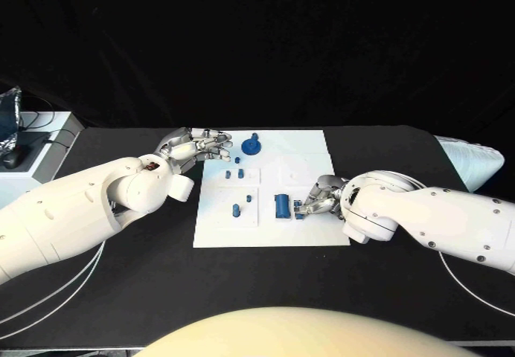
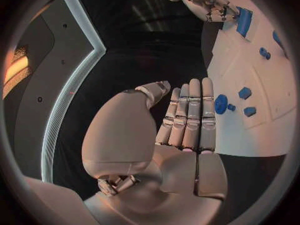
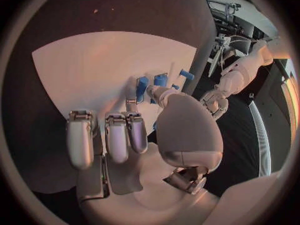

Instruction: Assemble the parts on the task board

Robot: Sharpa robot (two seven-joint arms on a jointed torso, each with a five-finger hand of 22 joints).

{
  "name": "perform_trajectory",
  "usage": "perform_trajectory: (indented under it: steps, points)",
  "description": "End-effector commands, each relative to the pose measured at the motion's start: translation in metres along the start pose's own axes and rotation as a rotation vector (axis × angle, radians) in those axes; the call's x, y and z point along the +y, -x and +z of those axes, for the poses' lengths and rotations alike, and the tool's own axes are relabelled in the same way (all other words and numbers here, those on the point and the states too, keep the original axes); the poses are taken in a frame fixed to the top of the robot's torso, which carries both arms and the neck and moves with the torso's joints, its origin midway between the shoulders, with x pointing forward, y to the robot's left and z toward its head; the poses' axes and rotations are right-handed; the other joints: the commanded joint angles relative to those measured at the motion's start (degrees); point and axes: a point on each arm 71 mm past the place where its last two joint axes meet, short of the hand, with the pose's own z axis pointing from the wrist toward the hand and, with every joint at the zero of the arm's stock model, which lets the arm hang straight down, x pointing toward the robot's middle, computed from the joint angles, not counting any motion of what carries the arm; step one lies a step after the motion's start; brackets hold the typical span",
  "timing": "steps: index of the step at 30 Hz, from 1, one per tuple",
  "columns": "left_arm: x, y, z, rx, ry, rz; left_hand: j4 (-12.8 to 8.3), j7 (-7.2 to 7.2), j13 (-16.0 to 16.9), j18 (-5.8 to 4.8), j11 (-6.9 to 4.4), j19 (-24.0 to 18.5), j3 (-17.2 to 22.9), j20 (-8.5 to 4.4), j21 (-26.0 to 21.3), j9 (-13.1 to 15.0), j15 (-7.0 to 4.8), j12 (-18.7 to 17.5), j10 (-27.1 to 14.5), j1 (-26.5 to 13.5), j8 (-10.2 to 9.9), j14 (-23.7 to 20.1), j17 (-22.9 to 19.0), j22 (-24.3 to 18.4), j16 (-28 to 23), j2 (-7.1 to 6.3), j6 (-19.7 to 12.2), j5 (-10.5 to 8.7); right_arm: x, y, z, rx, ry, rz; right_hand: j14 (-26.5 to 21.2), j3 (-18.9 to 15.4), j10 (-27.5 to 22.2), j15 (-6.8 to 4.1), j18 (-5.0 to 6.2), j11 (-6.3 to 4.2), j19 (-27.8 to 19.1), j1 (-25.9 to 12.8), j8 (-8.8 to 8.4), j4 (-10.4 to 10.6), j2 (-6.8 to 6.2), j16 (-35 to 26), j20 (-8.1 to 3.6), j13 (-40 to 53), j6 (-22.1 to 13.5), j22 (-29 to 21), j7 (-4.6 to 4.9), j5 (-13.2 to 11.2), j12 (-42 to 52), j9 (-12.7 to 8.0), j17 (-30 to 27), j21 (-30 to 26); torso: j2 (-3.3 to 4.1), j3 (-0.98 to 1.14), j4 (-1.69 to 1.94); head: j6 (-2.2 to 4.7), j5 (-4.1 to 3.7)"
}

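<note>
The white task board [image 1: 306, 160] lies in the middle of the black table. A blue cylinder [image 1: 281, 205] lies on its near part, and my right hand [image 1: 322, 195] has thumb and a finger [image 3: 142, 87] at a small blue block just right of it; the other fingers are curled. My left hand [image 1: 199, 146] hovers at the board's far left corner, fingers straight and holding nothing [image 2: 187, 115]. A round blue part with a knob [image 1: 252, 145] lies just right of that hand [image 2: 220, 104]. Small blue pegs [image 1: 234, 175] stand in the board's left half.
More small blue pieces [image 1: 235, 211] sit on the board's near left panel. A white box with cables [image 1: 32, 134] stands at the table's far left, and a pale padded object [image 1: 472, 160] lies at its right edge.
</note>
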Motion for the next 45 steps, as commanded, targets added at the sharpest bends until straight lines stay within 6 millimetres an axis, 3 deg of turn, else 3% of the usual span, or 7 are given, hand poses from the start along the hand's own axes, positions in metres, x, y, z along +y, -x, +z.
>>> perform_trajectory:
  steps: [1,19,21,25,28,38,45]
  points:
    - [-0.001,-0.002,0.000,0.017,-0.005,-0.009,0.31,0.13,0.06,0.08,0.09,0.34,0.05,0.15,-0.40,-0.06,-0.02,-0.37,-0.24,-0.32,-0.35,0.38,0.09,-0.05,-0.38,0.34,-0.16,0.24,0.001,0.001,0.000,-0.016,0.015,0.000,5.62,-0.36,5.34,-0.06,-0.58,0.17,4.91,-0.46,-0.19,0.07,0.08,0.00,-0.16,13.97,0.02,13.58,0.33,-0.39,-0.28,-0.10,12.58,-0.26,-0.01,0.02,0.02,-0.04,0.01]
    - [-0.001,-0.001,0.000,0.014,-0.004,-0.008,0.31,0.13,0.06,0.08,0.09,0.34,0.05,0.15,-0.40,-0.06,-0.02,-0.37,-0.24,-0.32,-0.35,0.38,0.09,-0.05,-0.38,0.34,-0.16,0.24,-0.008,0.002,-0.007,-0.020,0.059,0.037,5.64,-1.74,5.36,-0.12,-0.59,0.06,4.92,-0.21,-0.09,-0.29,-0.60,0.04,-0.18,14.00,0.21,13.59,0.19,-1.23,-0.24,-0.24,12.70,-0.21,-0.01,0.06,0.04,-0.07,0.26]
    - [-0.001,-0.001,0.000,0.013,-0.004,-0.008,0.31,0.13,0.06,0.08,0.09,0.34,0.05,0.15,-0.40,-0.06,-0.02,-0.37,-0.24,-0.32,-0.35,0.38,0.09,-0.05,-0.38,0.34,-0.16,0.24,-0.010,0.001,-0.009,-0.005,0.073,0.044,5.65,-2.36,5.34,-0.19,-0.60,-0.02,4.93,0.81,0.14,-0.64,-0.88,0.05,-0.23,13.97,0.43,13.61,0.09,-2.56,-0.30,-0.23,12.72,-0.13,0.01,0.10,0.01,-0.06,0.30]
    - [-0.001,-0.001,0.000,0.013,-0.004,-0.008,0.31,0.13,0.06,0.08,0.09,0.34,0.05,0.15,-0.40,-0.06,-0.02,-0.37,-0.24,-0.32,-0.35,0.38,0.09,-0.05,-0.38,0.34,-0.16,0.24,-0.014,-0.002,-0.013,0.029,0.094,0.054,5.70,-4.00,5.48,-0.45,-0.66,-0.37,4.99,3.80,1.22,-1.41,-0.95,0.13,-0.43,14.13,1.19,13.69,-0.35,-9.09,-0.03,0.05,12.97,0.21,0.00,0.15,-0.06,-0.10,0.35]
    - [-0.001,-0.001,0.000,0.013,-0.004,-0.008,0.31,0.13,0.06,0.08,0.09,0.34,0.05,0.15,-0.40,-0.06,-0.02,-0.37,-0.24,-0.32,-0.35,0.38,0.09,-0.05,-0.38,0.34,-0.16,0.24,-0.017,-0.005,-0.016,0.051,0.099,0.062,5.73,-4.85,5.61,-0.83,-0.69,-0.84,5.03,5.45,2.54,-1.64,-0.58,0.16,-0.69,14.27,2.02,13.74,-0.90,-12.22,0.22,0.57,13.07,0.40,-0.02,0.17,-0.09,-0.11,0.45]
    - [0.000,-0.001,0.000,0.016,-0.003,-0.009,0.46,0.11,0.07,0.10,0.08,0.40,0.12,0.17,-0.55,-0.09,-0.03,-0.37,-0.26,-0.33,-0.34,0.39,0.24,-0.15,-0.47,0.40,-0.18,0.26,-0.021,-0.006,-0.016,0.048,0.084,0.071,5.74,-5.71,5.69,-1.10,-0.73,-1.17,5.07,6.61,3.70,-1.64,-0.35,0.18,-0.91,14.36,2.49,13.79,-1.30,-13.74,0.36,1.01,13.13,0.60,-0.06,0.07,-0.01,-0.14,0.30]
    - [0.000,-0.001,0.000,0.016,-0.003,-0.009,0.46,0.11,0.07,0.10,0.08,0.40,0.12,0.17,-0.55,-0.09,-0.03,-0.37,-0.26,-0.33,-0.34,0.39,0.24,-0.15,-0.47,0.40,-0.18,0.26,-0.025,-0.003,-0.012,0.008,0.051,0.067,5.74,-5.64,5.74,-1.38,-0.74,-1.53,5.08,7.24,4.61,-1.31,0.75,0.18,-1.13,14.41,2.87,13.80,-1.72,-13.42,0.46,1.37,13.14,0.66,-0.02,0.00,0.01,-0.14,0.25]
